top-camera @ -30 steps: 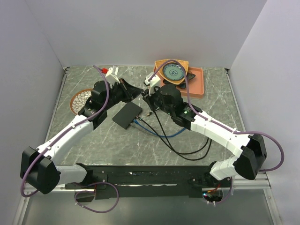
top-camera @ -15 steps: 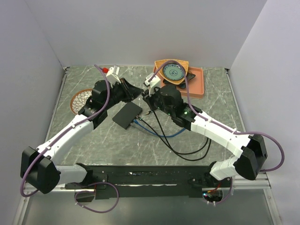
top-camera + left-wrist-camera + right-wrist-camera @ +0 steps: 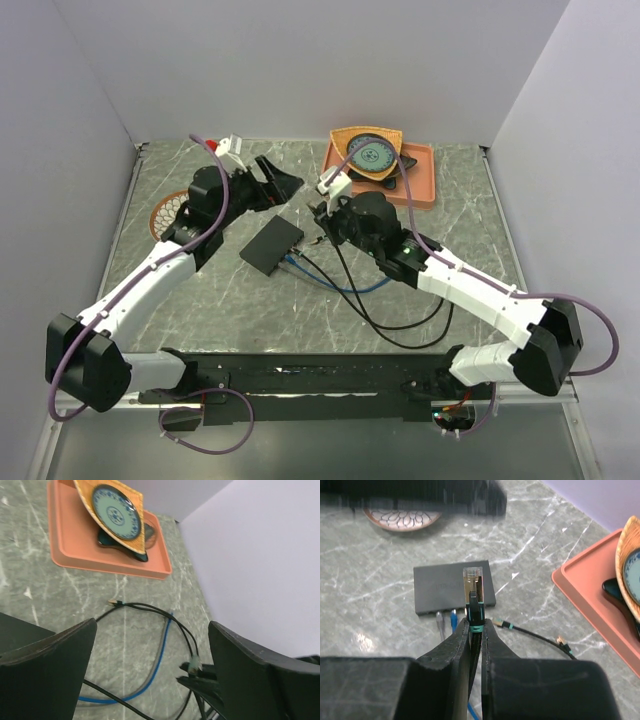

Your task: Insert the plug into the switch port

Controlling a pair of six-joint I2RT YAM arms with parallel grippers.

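The flat black switch [image 3: 272,245] lies mid-table; its port edge [image 3: 427,612] faces my right gripper, with a grey cable [image 3: 439,620] and a blue cable [image 3: 453,619] plugged in. My right gripper [image 3: 476,625] is shut on the black cable's plug [image 3: 473,582], which stands upright above the fingertips, high above the table. In the top view the right gripper [image 3: 318,214] hangs right of the switch's far corner. My left gripper [image 3: 274,180] is open and empty, behind the switch. From the left wrist, the left gripper [image 3: 152,625] frames the plug [image 3: 194,666].
An orange tray [image 3: 420,185] with a woven mat and patterned plate [image 3: 368,155] stands at the back right. A patterned bowl [image 3: 168,212] sits at the left. Black and blue cables [image 3: 370,290] loop across the table's middle; two loose plug ends [image 3: 503,625] lie near the switch.
My left gripper has opened wide and drawn back and up-left, away from the plug. The right gripper has kept hold of the plug and shifted slightly.
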